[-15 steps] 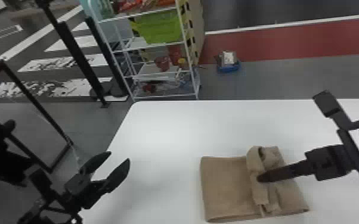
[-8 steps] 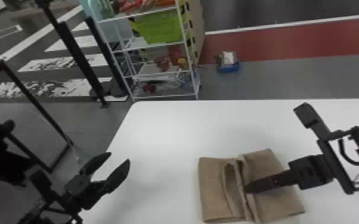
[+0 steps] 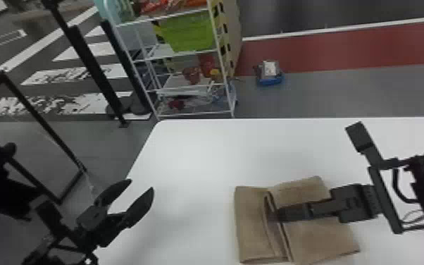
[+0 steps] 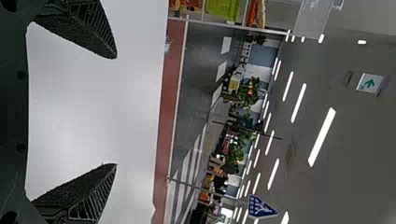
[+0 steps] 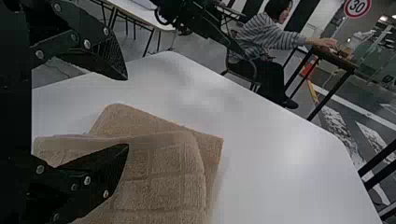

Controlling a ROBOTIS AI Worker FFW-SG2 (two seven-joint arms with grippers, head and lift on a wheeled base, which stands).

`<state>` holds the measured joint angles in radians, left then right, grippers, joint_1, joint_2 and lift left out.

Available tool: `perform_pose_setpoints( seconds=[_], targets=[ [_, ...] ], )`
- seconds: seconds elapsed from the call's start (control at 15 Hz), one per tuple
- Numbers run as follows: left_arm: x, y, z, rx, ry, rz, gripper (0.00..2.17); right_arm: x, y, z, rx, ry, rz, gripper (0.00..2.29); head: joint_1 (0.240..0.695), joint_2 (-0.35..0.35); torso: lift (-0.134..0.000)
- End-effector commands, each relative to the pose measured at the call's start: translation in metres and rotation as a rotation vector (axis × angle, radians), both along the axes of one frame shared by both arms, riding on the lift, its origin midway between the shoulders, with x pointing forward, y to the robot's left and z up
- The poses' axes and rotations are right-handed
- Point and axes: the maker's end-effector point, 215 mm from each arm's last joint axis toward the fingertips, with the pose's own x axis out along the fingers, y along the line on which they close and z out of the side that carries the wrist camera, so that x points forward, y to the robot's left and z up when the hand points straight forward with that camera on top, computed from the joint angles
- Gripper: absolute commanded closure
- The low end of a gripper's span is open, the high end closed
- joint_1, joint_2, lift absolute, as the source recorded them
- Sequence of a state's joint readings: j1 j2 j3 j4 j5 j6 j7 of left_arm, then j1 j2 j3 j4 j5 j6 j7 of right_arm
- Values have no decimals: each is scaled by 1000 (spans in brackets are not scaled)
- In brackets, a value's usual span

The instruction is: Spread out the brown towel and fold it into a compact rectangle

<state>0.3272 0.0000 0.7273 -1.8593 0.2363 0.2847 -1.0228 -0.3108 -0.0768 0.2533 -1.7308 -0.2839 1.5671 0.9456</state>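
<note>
The right gripper (image 3: 279, 213) is over the middle of the brown towel (image 3: 253, 225), at a raised fold that runs from back to front. Flat layers of towel lie to both sides of this fold. In the right wrist view the fingers of the right gripper (image 5: 126, 112) are wide apart, one against the near layer of the towel (image 5: 163, 177) and the other above it. The left gripper (image 3: 141, 185) stays parked near the table's left edge, away from the towel. The left wrist view has the left gripper (image 4: 116, 111) open, with nothing between its fingers.
The white table (image 3: 200, 155) has bare surface behind the towel and between it and the left gripper. Beyond the far edge stands a wire shelf (image 3: 183, 114) with a green bin (image 3: 186, 31). A blue item (image 3: 270, 79) rests on the floor.
My right gripper has moved left across the towel. The bunched, raised part has shifted left and sunk lower, while the towel's right part now lies flatter. The left arm has kept still.
</note>
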Motion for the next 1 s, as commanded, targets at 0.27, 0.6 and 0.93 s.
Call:
perform_pose_setpoints(
  seconds=[0.27, 0.6, 0.93],
  targets=[
    [-3, 5, -1, -1, 3, 12, 49, -18, 39, -18, -143, -80, 93, 1663, 695, 350, -124],
    [-1, 4, -4, -4, 7, 13, 49, -43, 61, -54, -270, -89, 191, 1878, 695, 350, -124],
    [-3, 8, -4, -4, 4, 18, 49, -43, 58, -53, -290, -116, 206, 1878, 695, 350, -124]
  ],
)
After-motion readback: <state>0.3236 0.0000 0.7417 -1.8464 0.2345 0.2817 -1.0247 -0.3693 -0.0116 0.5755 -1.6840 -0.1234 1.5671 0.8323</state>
